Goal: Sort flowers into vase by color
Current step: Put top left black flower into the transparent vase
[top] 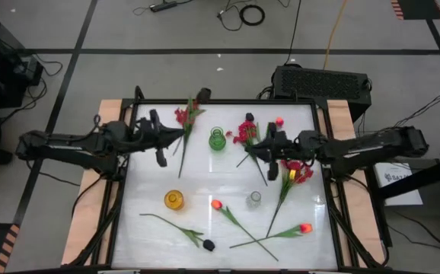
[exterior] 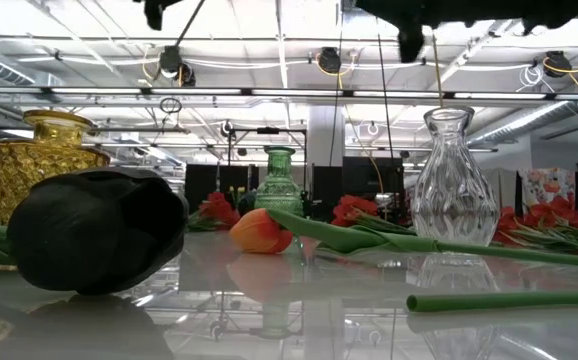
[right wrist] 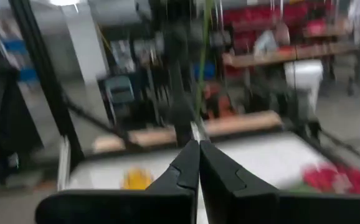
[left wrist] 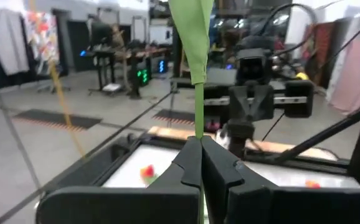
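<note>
Overhead, left claw [left wrist: 200,163] clamped on black tulip stem [left wrist: 198,93], right claw [right wrist: 198,163] clamped on another stem [right wrist: 203,56].

Bright overhead strip lights glare off the glossy white table [top: 227,179] — the right wrist view is motion-blurred.

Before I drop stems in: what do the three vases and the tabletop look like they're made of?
The clear vase looks like glass: transparent, with bright glints and ribbed sides. The yellow vase seems to be amber glass with a faceted, textured surface that lets light through. The green vase looks like tinted translucent glass, patterned. The tabletop is white and glossy, mirroring the vases; acrylic or laminate, hard to say.
</note>
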